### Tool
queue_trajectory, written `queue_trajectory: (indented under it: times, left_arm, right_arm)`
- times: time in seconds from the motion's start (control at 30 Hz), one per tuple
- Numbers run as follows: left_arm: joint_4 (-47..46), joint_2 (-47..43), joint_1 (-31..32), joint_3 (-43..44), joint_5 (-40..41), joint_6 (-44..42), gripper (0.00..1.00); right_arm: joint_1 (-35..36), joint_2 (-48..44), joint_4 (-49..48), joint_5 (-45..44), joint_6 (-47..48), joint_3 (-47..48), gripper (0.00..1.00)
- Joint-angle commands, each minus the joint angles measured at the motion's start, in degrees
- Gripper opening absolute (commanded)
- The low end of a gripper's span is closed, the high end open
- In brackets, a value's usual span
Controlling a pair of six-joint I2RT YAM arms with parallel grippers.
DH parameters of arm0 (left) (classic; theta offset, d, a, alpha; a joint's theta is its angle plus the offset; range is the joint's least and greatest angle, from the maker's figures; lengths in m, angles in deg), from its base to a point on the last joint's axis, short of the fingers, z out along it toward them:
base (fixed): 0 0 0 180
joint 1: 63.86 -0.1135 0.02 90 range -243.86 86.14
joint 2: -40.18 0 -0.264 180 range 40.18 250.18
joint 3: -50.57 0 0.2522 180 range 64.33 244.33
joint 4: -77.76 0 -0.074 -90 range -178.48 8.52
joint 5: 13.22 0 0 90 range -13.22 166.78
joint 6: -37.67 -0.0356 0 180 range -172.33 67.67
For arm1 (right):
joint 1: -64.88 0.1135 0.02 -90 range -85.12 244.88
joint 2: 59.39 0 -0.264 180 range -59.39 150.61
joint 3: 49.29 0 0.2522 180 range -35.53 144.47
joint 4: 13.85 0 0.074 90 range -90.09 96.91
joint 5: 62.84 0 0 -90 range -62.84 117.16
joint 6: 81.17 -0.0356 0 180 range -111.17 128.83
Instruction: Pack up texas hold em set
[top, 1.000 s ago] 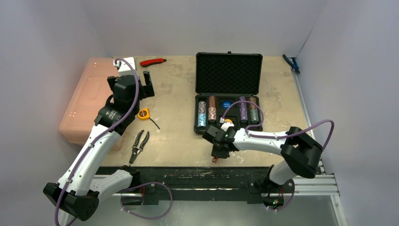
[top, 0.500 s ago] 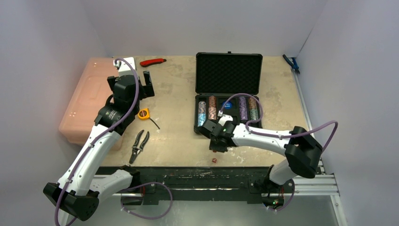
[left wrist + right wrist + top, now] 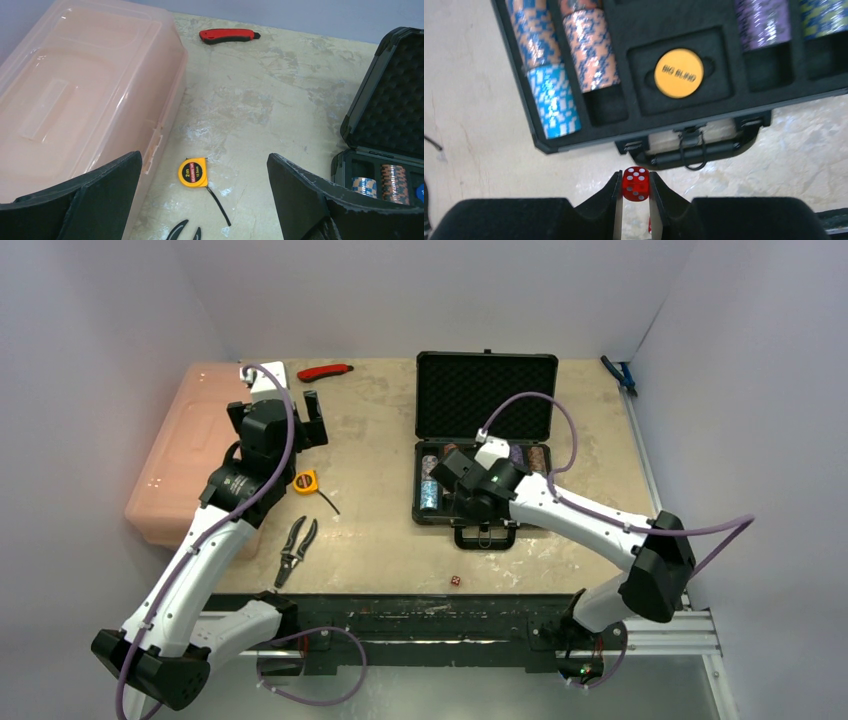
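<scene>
Grip status: the right gripper (image 3: 636, 187) is clamped on a red die (image 3: 636, 181), with one finger pressed against each of two opposite faces. The die hangs above the table (image 3: 484, 165), just in front of the handle (image 3: 694, 156) of the open black case (image 3: 574, 145). Inside the foam tray, speckled chip stacks (image 3: 551, 95) lie in the outer channels and a yellow disc (image 3: 678, 73) marked BIG BLIND sits in the centre recess. Judged step: carrying a die to the case, with packing partly done. The next move calls for travel forward over the front wall to a free foam pocket, a low descent, then parting the fingers so the die does not bounce out. The left gripper (image 3: 204, 162) stands wide apart and holds nothing, raised near the pink box (image 3: 75, 90) and above a tape measure (image 3: 193, 172). View comparison: only the right wrist view shows the die between the fingers; in the top external view the wrist covers it. The top external view shows a second die (image 3: 455, 581) on the table near the front edge, well apart from the case, and the pliers (image 3: 295, 548). It also shows the lid (image 3: 487, 395) standing open.
</scene>
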Motion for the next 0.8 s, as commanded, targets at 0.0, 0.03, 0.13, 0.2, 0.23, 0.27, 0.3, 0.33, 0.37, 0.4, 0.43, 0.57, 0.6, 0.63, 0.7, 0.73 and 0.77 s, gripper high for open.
queue_trajectory:
  times: [0.0, 0.03, 0.13, 0.2, 0.23, 0.27, 0.3, 0.33, 0.37, 0.4, 0.43, 0.57, 0.6, 0.63, 0.7, 0.73, 0.77]
  left_arm:
    - [-0.95, -1.43, -0.29, 2.21, 0.66, -1.31, 0.96]
    - [-0.98, -1.51, -0.33, 2.17, 0.67, -1.32, 0.96]
    - [-1.02, -1.48, -0.3, 2.08, 0.59, -1.29, 0.96]
    - [-1.02, -1.45, -0.29, 2.15, 0.58, -1.26, 0.96]
    - [-1.04, -1.52, -0.29, 2.16, 0.58, -1.31, 0.96]
    - [-1.04, -1.53, -0.29, 2.09, 0.57, -1.31, 0.96]
    - [-1.02, -1.48, -0.29, 2.08, 0.58, -1.33, 0.96]
    - [-1.03, -1.44, -0.31, 2.08, 0.58, -1.34, 0.96]
    - [-1.02, -1.4, -0.31, 2.12, 0.52, -1.29, 0.96]
    - [-1.02, -1.36, -0.29, 2.14, 0.5, -1.29, 0.96]
    - [-1.02, -1.29, -0.29, 2.16, 0.5, -1.33, 0.96]
    - [-1.02, -1.27, -0.29, 2.17, 0.5, -1.42, 0.96]
    - [-1.02, -1.34, -0.29, 2.17, 0.5, -1.42, 0.96]
    - [-1.02, -1.35, -0.29, 2.17, 0.45, -1.38, 0.96]
    - [-1.02, -1.27, -0.29, 2.26, 0.5, -1.47, 0.96]
    - [-1.02, -1.21, -0.29, 2.26, 0.5, -1.43, 0.96]
    - [-1.06, -1.29, -0.29, 2.3, 0.5, -1.42, 0.96]
  right_arm:
    - [-4.46, -3.99, 2.5, -4.37, 4.69, 2.71, 0.0]
    - [-5.73, -4.6, 2.35, -4.74, 5.36, 2.67, 0.0]
    - [-8.62, -6.47, 1.41, -4.74, 7.23, 1.77, 0.0]
    - [-10.52, -7.47, 0.15, -3.81, 8.72, 0.64, 0.0]
    - [-11.48, -7.97, -0.61, -3.26, 9.53, 0.08, 0.0]
    - [-12.26, -8.44, -1.47, -2.6, 10.32, -0.5, 0.0]
    - [-12.97, -8.78, -2.34, -1.88, 11.46, -0.94, 0.0]
    - [-13.44, -9.01, -3.11, -1.37, 12.33, -1.31, 0.0]
    - [-13.78, -9.15, -3.88, -1.0, 13.22, -1.59, 0.0]
    - [-14.05, -9.24, -4.59, -0.72, 14.01, -1.78, 0.0]
    - [-14.24, -9.27, -5.21, -0.38, 14.8, -1.95, 0.0]
    - [-14.74, -8.65, -8.38, 1.71, 17.86, -2.28, 0.0]
    - [-14.82, -8.16, -9.03, 2.36, 18.63, -2.23, 0.0]
    - [-14.84, -7.75, -9.51, 2.89, 19.26, -2.09, 0.0]
    - [-14.85, -6.72, -10.66, 4.22, 20.5, -1.75, 0.0]
    - [-14.86, -6.24, -11.05, 4.77, 20.93, -1.62, 0.0]
    - [-14.9, -5.67, -11.33, 5.27, 21.17, -1.37, 0.0]
